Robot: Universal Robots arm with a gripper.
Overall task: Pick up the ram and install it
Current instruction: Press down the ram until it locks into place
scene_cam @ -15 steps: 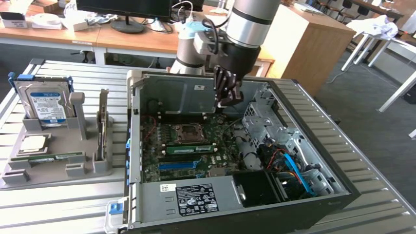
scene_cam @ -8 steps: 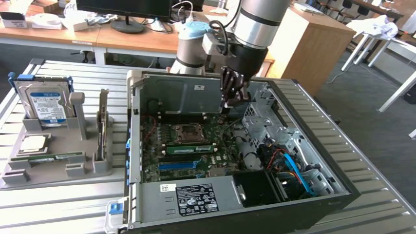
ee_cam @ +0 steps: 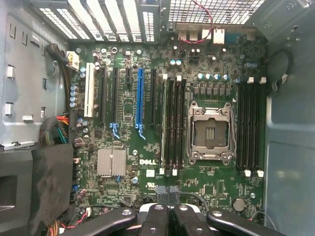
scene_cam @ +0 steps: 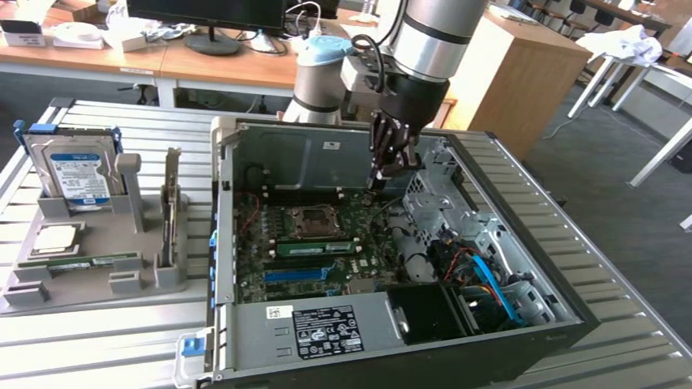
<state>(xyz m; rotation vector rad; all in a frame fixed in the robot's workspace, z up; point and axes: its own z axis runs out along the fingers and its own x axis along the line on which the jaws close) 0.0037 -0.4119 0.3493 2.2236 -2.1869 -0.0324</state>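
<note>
You'll see your gripper [scene_cam: 380, 173] hanging over the open case [scene_cam: 292, 150], fingers together on nothing, with one ram [scene_cam: 313, 245] seated in the motherboard [ee_cam: 216, 182] and a second ram [scene_cam: 81, 261] lying on the tray [scene_cam: 76, 289].

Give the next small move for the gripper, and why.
Probably lift clear of the case and travel toward the exterior view's left: the gripper hangs over the motherboard, while the ram lies in the grey tray beside the case.

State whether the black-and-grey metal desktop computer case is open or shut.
Open. The computer case lies on its side with no cover over it, leaving the green motherboard inside fully exposed.
</note>
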